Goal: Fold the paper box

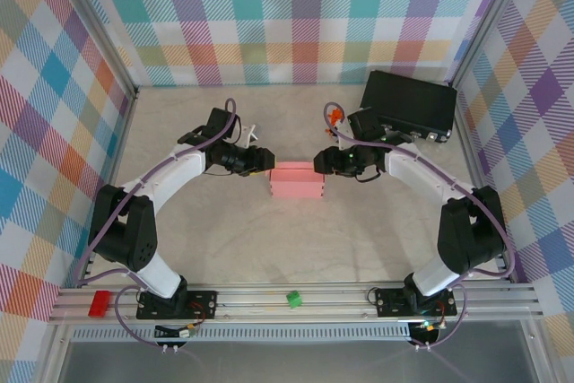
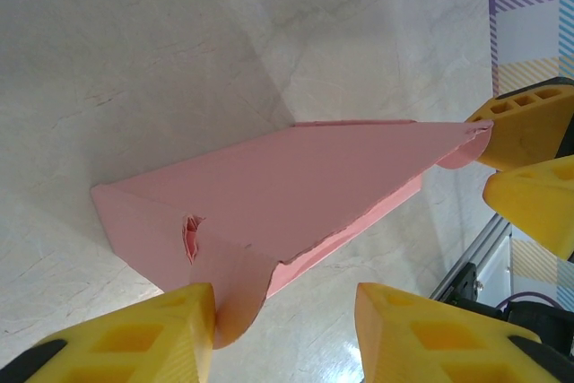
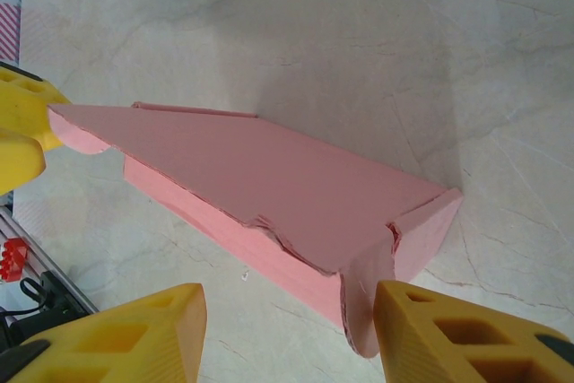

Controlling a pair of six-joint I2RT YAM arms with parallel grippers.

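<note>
Two arm bases are bolted to the aluminium rail (image 1: 296, 311) at the near edge. On the rail sit a small red block (image 1: 101, 301) at the left end and a small green block (image 1: 293, 299) between the bases. Both are well apart from the work area.

Mid-table (image 1: 224, 248): the paper box (image 1: 296, 182), salmon-pink card, lies flat with its long axis running left to right, roughly centred between the arms. Both arms curve inward and meet it end-on.

Left gripper (image 1: 267, 161): at the box's left end.
- Left wrist view: its yellow fingers (image 2: 152, 338) stand apart.
- The rounded end flap (image 2: 235, 298) hangs between them, touching one finger, with a clear gap to the other.
- Jaws apart, not clamped.
- The card is creased and slightly torn at the corner beside this flap.

Right gripper (image 1: 319, 161): at the box's right end.
- Right wrist view: its fingers (image 3: 457, 334) are likewise apart.
- The end flap (image 3: 363, 307) on this side rests against one finger, with open space to the other.
- Jaws apart, nothing pinched.

The top panel of the box is still raised, and its long front edge is a little ragged.

Far right corner: a black hard case (image 1: 408, 102) sits behind the right arm, apart from the box. Beyond it, pastel checked walls (image 1: 287, 15) enclose the table on three sides.
</note>
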